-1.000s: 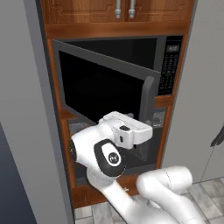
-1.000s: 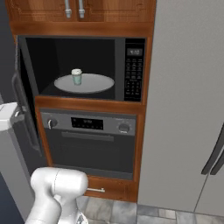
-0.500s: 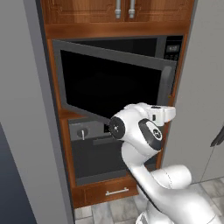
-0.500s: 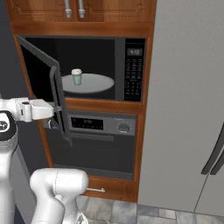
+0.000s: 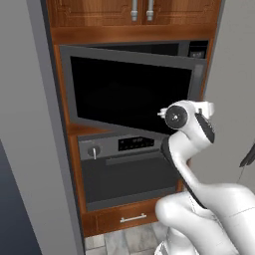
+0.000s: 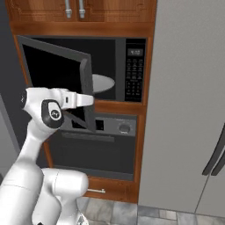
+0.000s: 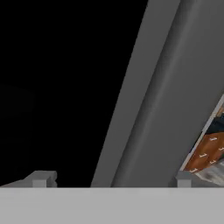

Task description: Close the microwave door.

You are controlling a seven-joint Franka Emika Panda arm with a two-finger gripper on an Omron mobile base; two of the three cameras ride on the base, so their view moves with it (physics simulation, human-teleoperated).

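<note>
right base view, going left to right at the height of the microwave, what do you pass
microwave door → turntable → button panel → wooden cabinet side → fridge

Even, flat rendered light, no glare or hard shadows. Soft and slightly blurry throughout, pixelated edges. Deep black glass on the microwave door point(image 5: 127, 94), cavity behind it dim. Close-up hand view smeared, low detail.
</note>
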